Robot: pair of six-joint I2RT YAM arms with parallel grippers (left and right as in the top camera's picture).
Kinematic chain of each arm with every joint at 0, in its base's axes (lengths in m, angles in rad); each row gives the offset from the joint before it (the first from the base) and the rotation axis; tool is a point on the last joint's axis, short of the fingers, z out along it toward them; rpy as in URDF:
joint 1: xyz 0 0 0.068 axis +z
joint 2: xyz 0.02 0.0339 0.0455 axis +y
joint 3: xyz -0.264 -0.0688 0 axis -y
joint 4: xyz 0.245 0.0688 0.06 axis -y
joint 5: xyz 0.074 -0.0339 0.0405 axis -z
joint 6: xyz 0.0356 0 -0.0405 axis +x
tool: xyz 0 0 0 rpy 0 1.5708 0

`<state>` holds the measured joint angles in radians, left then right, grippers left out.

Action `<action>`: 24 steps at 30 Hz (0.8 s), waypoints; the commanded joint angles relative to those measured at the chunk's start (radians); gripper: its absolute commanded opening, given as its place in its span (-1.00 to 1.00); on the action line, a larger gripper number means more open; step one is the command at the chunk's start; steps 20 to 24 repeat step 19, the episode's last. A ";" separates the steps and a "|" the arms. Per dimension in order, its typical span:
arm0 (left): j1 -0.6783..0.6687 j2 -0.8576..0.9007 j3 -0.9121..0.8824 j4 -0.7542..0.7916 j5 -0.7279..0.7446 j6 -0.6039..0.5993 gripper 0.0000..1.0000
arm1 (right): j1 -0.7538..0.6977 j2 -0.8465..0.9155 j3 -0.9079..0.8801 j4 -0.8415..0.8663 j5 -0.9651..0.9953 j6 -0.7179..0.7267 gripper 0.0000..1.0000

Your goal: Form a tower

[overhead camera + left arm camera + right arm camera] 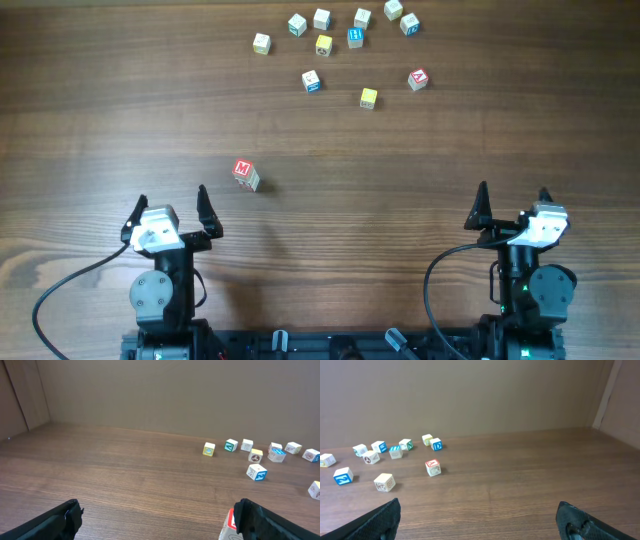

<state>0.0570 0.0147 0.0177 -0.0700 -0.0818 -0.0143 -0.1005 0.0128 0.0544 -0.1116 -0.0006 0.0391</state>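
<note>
A: From overhead, the left gripper (172, 198) and right gripper (512, 192) are both spread wide and empty. The tower (246, 175) stands just ahead of the left one.
B: Left wrist view?
A: The tower peeks out at the bottom edge, partly behind one finger.
B: Right wrist view?
A: Only loose cubes (384, 481). The tower isn't visible, and there are no containers anywhere.
B: Handling?
A: Probably light, hard and tippy. Pinch opposite flat faces, low down.
</note>
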 commanded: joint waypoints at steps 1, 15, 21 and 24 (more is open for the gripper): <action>-0.009 -0.008 -0.012 0.007 -0.010 -0.017 1.00 | 0.001 -0.005 -0.001 0.003 -0.017 -0.011 0.99; -0.009 -0.008 -0.012 0.007 -0.009 -0.017 1.00 | 0.001 -0.005 -0.001 0.003 -0.017 -0.011 0.99; -0.009 -0.008 -0.012 0.007 -0.010 -0.017 1.00 | 0.001 -0.005 -0.001 0.003 -0.017 -0.011 0.99; -0.009 -0.008 -0.012 0.007 -0.010 -0.017 1.00 | 0.001 -0.005 -0.001 0.003 -0.017 -0.011 0.99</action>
